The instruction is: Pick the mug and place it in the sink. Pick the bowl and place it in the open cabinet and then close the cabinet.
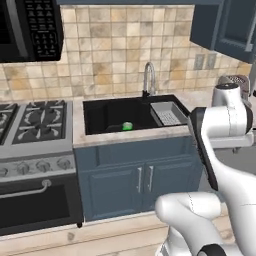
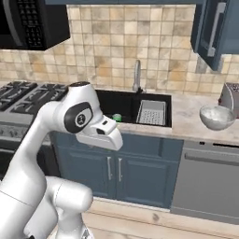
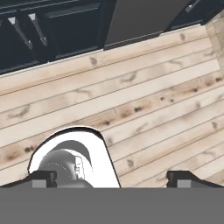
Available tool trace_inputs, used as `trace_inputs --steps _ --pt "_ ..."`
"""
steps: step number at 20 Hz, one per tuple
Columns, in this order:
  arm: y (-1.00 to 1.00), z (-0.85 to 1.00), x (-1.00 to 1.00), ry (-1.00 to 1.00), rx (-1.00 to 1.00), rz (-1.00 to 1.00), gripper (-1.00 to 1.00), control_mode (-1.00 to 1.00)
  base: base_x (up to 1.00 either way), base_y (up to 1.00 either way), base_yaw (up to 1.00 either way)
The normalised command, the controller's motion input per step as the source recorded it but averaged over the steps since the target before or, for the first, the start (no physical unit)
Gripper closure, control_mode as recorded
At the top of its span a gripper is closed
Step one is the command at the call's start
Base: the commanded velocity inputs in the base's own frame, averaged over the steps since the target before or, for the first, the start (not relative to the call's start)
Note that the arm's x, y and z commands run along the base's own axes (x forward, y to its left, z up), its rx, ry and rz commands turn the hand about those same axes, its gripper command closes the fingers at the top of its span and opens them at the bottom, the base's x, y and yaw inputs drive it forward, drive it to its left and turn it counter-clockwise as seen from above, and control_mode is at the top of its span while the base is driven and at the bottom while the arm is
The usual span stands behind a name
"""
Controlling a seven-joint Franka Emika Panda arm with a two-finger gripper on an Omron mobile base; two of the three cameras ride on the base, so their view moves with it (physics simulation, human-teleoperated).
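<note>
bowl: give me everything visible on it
The bowl is wide, round, whitish-grey with a marbled stone look, seemingly empty. It sits upright on the light counter, right of the sink, just in front of the toaster; contact with it cannot be told. Nothing grips it.

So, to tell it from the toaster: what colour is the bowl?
Whitish-grey, faintly marbled. The bowl shows best in the right base view, on the counter.

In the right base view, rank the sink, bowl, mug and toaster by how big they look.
1. sink, clearly largest.
2. bowl.
3. toaster, cut off by the picture edge, so its place against the bowl is unsure.
4. mug, smallest, a green speck lying in the sink.
</note>
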Motion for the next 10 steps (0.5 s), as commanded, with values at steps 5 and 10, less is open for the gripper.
trace_inputs --steps 5,10 --pt "0.00 0.00 0.00 0.00 0.00 0.00 -1.00 1.00 -0.27 -0.70 0.00" --pt "0.00 0.00 0.00 0.00 0.00 0.00 -1.00 1.00 0.00 -0.93 0.00"
